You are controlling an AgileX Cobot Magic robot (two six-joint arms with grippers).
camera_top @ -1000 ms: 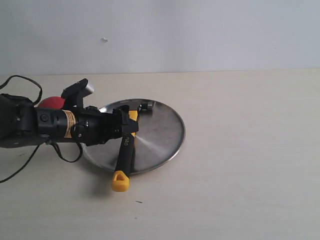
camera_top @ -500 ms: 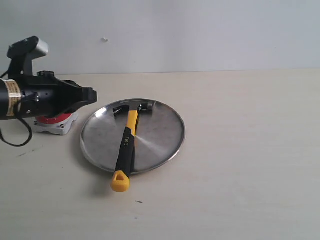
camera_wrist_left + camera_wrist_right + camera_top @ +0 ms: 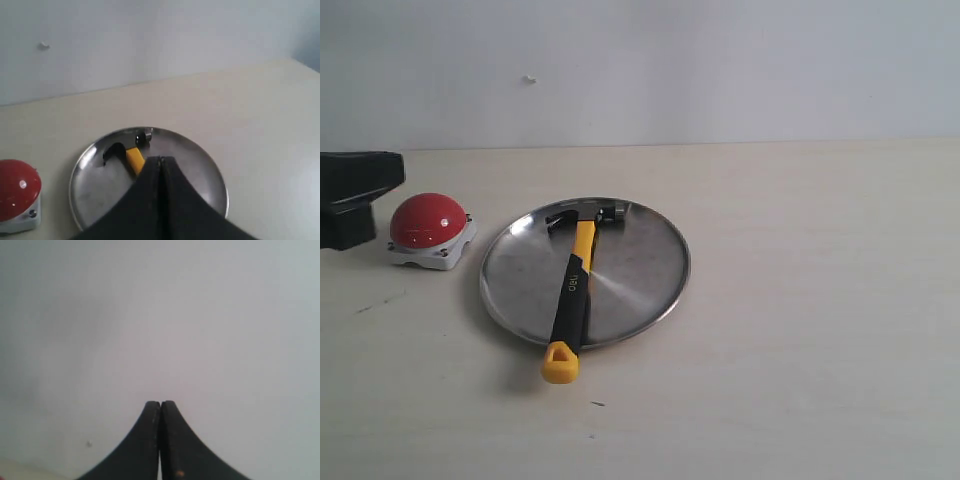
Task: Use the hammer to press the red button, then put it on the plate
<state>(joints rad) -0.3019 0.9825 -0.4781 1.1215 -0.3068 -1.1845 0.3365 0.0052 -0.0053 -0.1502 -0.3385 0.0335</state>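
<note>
Hammer (image 3: pixel 572 290) lay on the plate (image 3: pixel 640 265), dark head up by the far rim, handle running back across the dish. The yellow loop hung out over the near rim, above the surface (image 3: pixel 800 330). The button (image 3: pixel 428 222) sat just beside the plate on the left, not touching it.

The left gripper (image 3: pixel 160 162) held nothing, its jaws pressed together, looking down over plate and hammer from the button's side. The left arm (image 3: pixel 355 190) showed only as a dark block at the edge of the exterior view, near the button. The right gripper (image 3: pixel 160 405) had its jaws pressed together too, facing a blank wall.

By the look of it the placing was done and only the getaway was left. Doing that well would mean lifting high and clear of the red dome, with no bump on the base. It would also mean keeping off that overhanging loop, since a nudge there could tip the hammer out.

For writing, there was white lettering on the black grip, seemingly "deli", but too small to be sure. Nothing else was readable.
</note>
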